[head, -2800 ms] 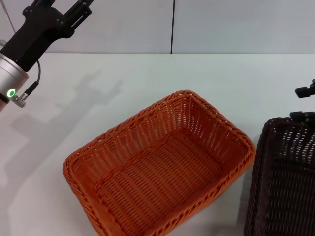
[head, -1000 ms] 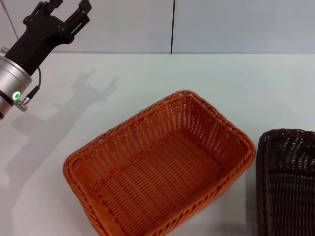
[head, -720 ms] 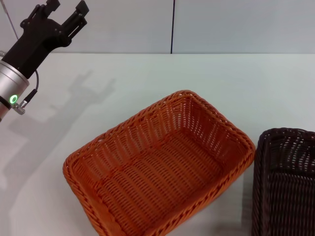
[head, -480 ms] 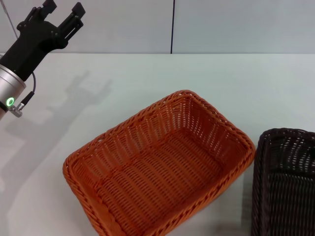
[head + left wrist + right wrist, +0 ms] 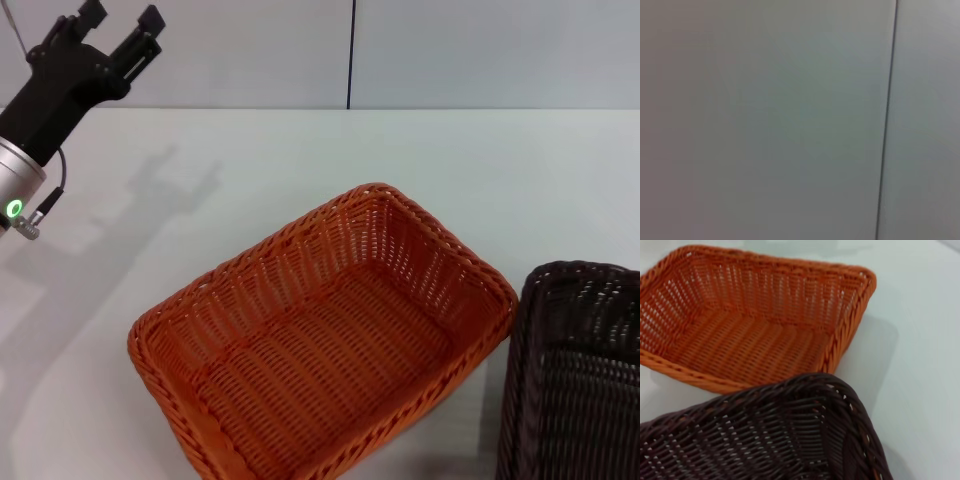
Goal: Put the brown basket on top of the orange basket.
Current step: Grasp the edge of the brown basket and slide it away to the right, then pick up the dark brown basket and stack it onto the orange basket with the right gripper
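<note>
Orange basket resting near the middle of the white surface, turned at an angle, hollow side up. Brown basket just beside it at the surface's right edge, tilted, rim close to the orange rim. Left hand raised over the far left corner, fingers spread, grasping nothing. Right hand out of sight; grip impossible to tell.
</note>
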You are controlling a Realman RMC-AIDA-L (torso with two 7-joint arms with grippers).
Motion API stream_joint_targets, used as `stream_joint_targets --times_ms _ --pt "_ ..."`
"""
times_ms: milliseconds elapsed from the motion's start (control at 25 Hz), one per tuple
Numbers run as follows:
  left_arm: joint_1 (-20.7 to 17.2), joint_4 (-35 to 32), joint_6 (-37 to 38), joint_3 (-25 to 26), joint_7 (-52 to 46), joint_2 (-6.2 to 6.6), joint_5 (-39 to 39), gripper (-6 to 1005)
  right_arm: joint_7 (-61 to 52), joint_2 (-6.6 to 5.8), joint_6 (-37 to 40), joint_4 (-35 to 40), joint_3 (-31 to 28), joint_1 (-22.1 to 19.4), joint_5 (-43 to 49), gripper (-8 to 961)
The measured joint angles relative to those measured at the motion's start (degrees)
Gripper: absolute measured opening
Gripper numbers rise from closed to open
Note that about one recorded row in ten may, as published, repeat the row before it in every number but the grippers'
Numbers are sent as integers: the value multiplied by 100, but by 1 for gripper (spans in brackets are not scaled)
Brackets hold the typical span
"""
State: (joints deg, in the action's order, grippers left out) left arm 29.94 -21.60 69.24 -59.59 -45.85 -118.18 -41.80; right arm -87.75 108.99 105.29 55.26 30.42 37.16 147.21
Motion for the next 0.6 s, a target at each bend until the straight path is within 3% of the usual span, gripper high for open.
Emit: stream_joint_targets --times_ms 280,600 --pt "-48 -2 2 0 39 9 185 813 465 67 845 607 -466 -540 -1242 200" --pt "-50 -3 -11 7 42 16 322 814 760 87 1213 604 -665 -790 -1974 188"
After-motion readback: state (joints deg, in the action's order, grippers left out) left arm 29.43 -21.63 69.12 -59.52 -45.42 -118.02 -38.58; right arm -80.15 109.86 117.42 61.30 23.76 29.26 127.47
